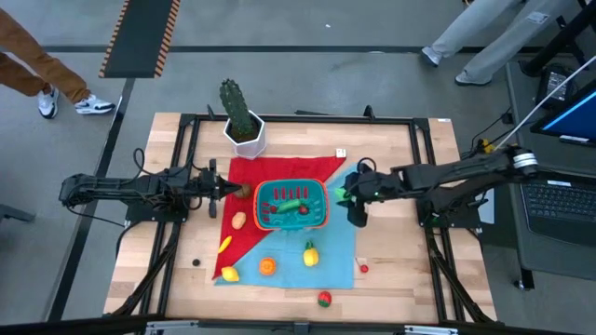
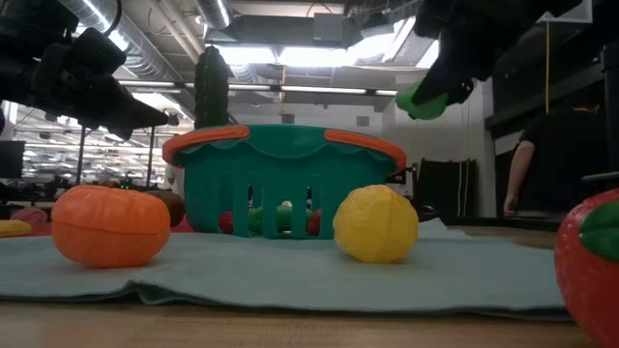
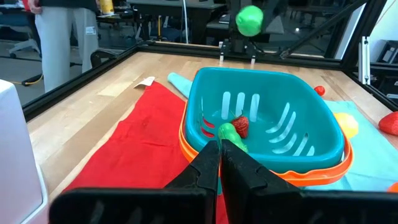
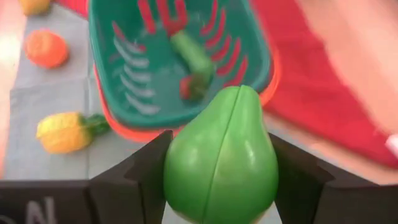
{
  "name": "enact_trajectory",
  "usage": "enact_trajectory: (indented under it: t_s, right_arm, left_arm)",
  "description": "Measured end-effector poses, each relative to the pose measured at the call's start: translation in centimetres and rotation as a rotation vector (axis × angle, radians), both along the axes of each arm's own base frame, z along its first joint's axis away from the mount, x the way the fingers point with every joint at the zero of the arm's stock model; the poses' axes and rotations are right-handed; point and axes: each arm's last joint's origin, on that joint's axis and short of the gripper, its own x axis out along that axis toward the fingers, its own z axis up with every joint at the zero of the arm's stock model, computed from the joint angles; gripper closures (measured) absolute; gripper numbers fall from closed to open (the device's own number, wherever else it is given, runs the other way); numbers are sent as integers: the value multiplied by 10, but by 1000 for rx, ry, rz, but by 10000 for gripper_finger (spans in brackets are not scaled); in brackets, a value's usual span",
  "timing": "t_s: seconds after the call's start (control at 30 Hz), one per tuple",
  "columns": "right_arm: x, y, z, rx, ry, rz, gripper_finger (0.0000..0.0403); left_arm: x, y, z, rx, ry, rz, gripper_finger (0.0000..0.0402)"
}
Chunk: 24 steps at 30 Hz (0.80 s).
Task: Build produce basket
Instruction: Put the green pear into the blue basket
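Note:
The teal basket (image 1: 291,204) with an orange-red rim stands on a red and a light-blue cloth; a green piece (image 3: 227,132) and a red piece (image 3: 240,126) lie inside it. My right gripper (image 1: 346,195), just right of the basket and above table height, is shut on a green toy pear (image 4: 221,165). My left gripper (image 3: 219,162) is shut with nothing in it, hovering left of the basket and pointing at its rim. Loose produce on the cloths: an orange (image 1: 267,266), a yellow piece with a green stem (image 1: 310,253), and more yellow pieces (image 1: 229,274). My right gripper pinches the green pear between its two fingers (image 4: 146,174), one on each side of the wide lower body (image 4: 180,180). The narrow end points away from the wrist, toward the basket. The fingers slant down from the table's right side, and the pear (image 2: 423,100) hangs clear above the cloth.
A white pot with a cactus (image 1: 244,121) stands at the far edge behind the cloths. A strawberry (image 1: 324,299) and a small red piece (image 1: 363,268) lie near the front edge. A brown piece (image 1: 245,192) sits left of the basket. People stand beyond the table.

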Motion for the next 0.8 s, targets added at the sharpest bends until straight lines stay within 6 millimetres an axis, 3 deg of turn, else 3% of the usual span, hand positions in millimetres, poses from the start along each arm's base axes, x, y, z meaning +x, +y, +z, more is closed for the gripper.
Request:
enact_trajectory:
  t_s: [0.3, 0.47, 0.6, 0.8]
  right_arm:
    - [-12, -7, -32, -36, -331, 18, 184]
    - [-19, -7, -43, -45, -536, 109, 184]
    - [-25, -9, -51, -33, -574, 126, 184]
    - [-22, -14, -46, -55, -594, 127, 184]
  left_arm:
    - [0, 0, 0, 13, 2, -3, 394]
    - [0, 0, 0, 32, 5, -6, 394]
    - [0, 0, 0, 32, 5, -6, 394]
    - [0, 0, 0, 31, 5, -6, 394]
